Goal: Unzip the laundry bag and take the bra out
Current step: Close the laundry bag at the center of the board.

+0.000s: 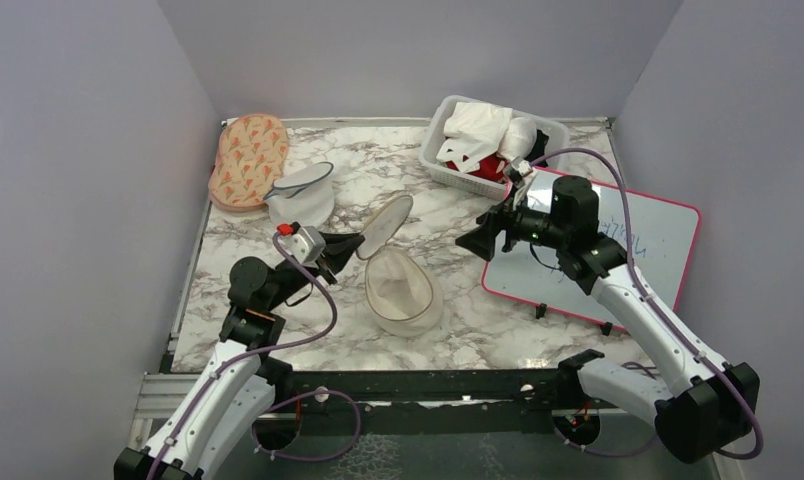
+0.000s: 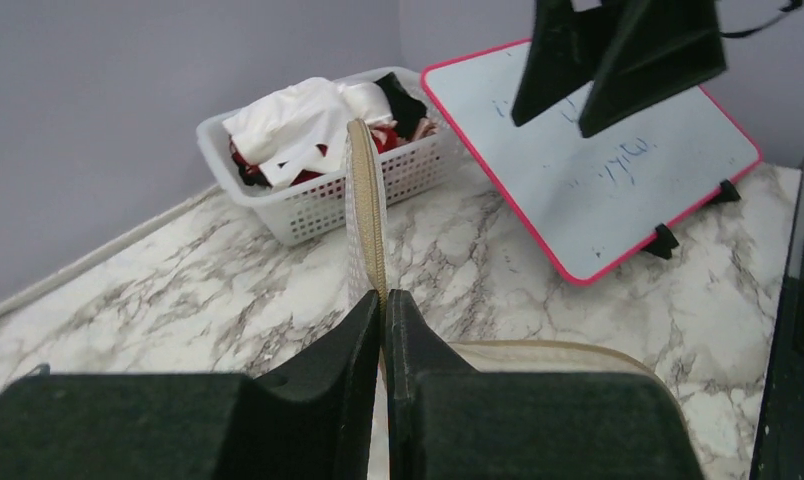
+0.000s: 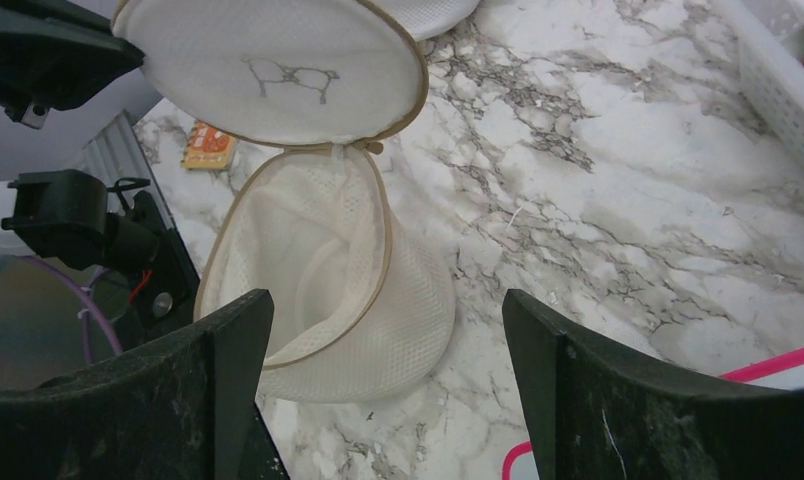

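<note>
Inside the open laundry bag [image 3: 318,250] the right wrist view shows only pale mesh folds — whether a bra lies in there cannot be told. The left tool [image 2: 383,300] covers the piece of the bag's rim it pinches, and its bulk blocks most of the lower half. White cloth [image 1: 483,125] heaped in the basket [image 1: 458,178] hides most of the red garment [image 1: 490,166] beneath. The writing on the whiteboard [image 2: 618,160] is too faint to read. A small orange thing [image 3: 208,147] by the desk's [image 3: 598,200] edge is too small to name — and the left arm [image 1: 213,400] runs off the top view's bottom edge.
</note>
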You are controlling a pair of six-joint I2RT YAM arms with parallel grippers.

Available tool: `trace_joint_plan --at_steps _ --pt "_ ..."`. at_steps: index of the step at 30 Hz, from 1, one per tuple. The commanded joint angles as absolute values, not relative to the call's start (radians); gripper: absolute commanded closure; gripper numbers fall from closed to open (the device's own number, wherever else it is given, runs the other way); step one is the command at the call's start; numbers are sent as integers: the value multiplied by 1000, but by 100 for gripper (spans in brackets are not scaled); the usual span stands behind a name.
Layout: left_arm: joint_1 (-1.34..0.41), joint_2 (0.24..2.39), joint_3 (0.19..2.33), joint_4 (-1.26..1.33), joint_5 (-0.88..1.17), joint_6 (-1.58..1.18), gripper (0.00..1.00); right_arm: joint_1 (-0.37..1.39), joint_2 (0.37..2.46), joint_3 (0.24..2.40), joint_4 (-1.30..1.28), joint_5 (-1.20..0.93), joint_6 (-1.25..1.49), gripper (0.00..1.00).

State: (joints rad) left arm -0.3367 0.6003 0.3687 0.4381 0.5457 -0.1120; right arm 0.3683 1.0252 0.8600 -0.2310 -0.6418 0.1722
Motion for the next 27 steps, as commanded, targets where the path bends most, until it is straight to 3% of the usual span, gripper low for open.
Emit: trace_joint_plan --at_steps 1,9,18,27 --pt "-358 605 408 462 743 44 100 369 1074 859 -210 -730 220 18" --pt "-392 577 383 514 820 223 100 370 1116 843 -223 -731 229 20" --pt "-496 561 361 91 866 623 100 370 1076 862 -251 -647 207 20" --pt "-589 579 336 -24 914 693 98 369 1070 868 -260 -610 180 19"
